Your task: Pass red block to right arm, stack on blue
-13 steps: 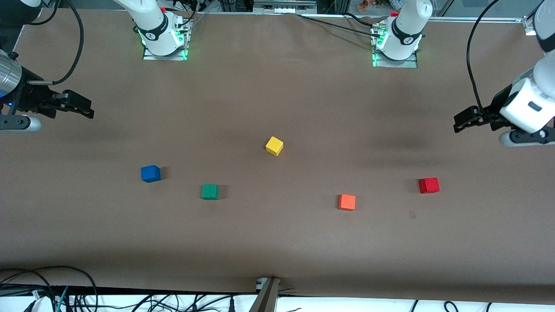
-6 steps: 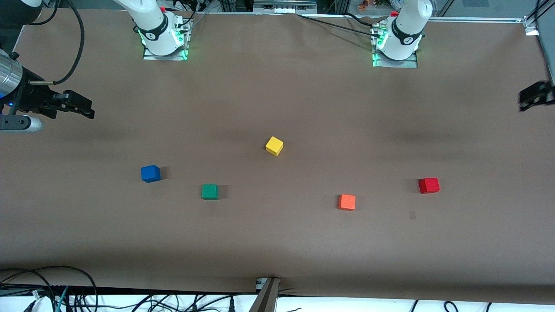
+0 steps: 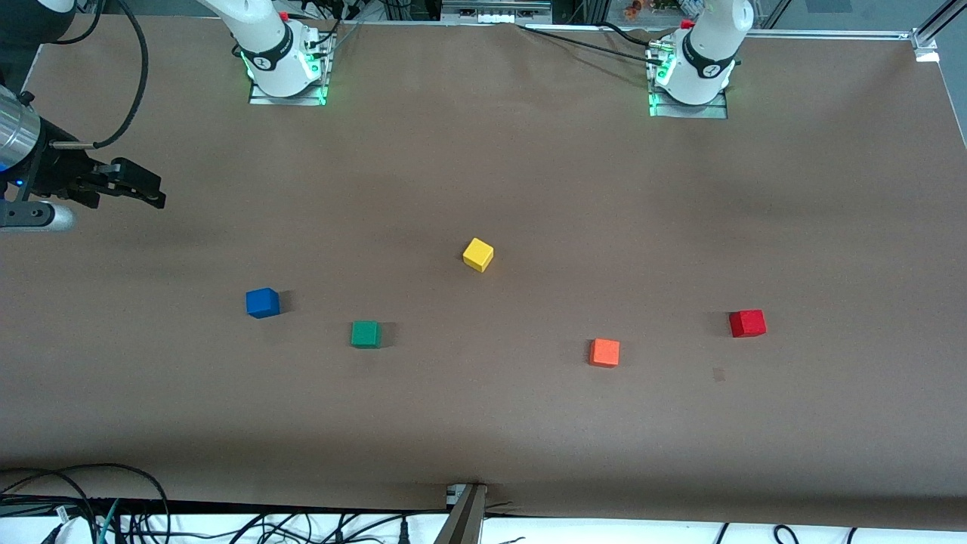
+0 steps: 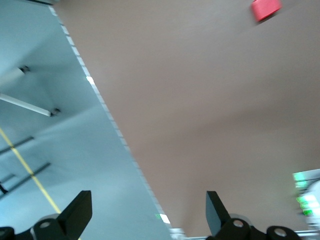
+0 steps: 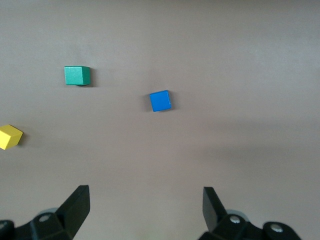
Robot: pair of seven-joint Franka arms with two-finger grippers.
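The red block (image 3: 747,323) lies on the brown table (image 3: 529,174) at the right side of the front frame, toward the left arm's end, and nothing touches it. In the left wrist view it shows at the upper right corner (image 4: 265,9). The left gripper (image 4: 145,212) has its fingers spread wide and empty, over the table's edge. The blue cube (image 3: 262,303) lies at the left of the front frame, beside the green cube (image 3: 366,334). The right gripper (image 3: 140,189) hangs at the left edge, fingers spread, empty. The orange cube (image 3: 604,353) and the yellow cube (image 3: 477,255) lie between.
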